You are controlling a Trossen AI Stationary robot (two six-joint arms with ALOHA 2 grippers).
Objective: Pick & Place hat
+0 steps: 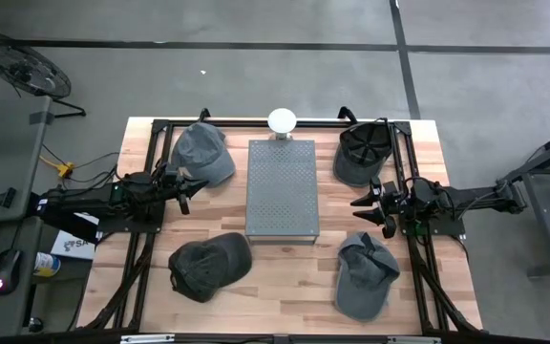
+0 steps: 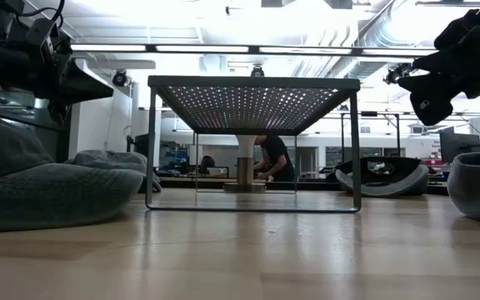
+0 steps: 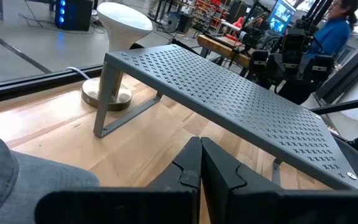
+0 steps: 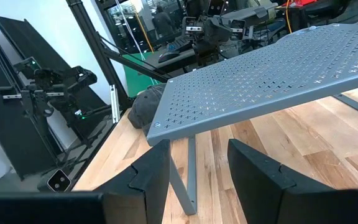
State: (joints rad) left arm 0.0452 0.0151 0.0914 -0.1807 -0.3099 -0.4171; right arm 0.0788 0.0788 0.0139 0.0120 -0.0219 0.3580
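Note:
Four caps lie on the wooden table around a grey perforated stand. A grey cap lies far left and a dark cap near left, both crown up. A black cap rests upturned on its crown far right. A crumpled grey cap lies near right. My left gripper hovers shut beside the far-left grey cap, its fingertips pointing at the stand. My right gripper hovers open between the two right-hand caps, facing the stand. Both are raised above the table in the low view.
A white mushroom-shaped post stands at the far edge behind the stand. Black frame rails run along the table's sides. Bare wood shows between the caps and the stand's legs. A person works in the room beyond.

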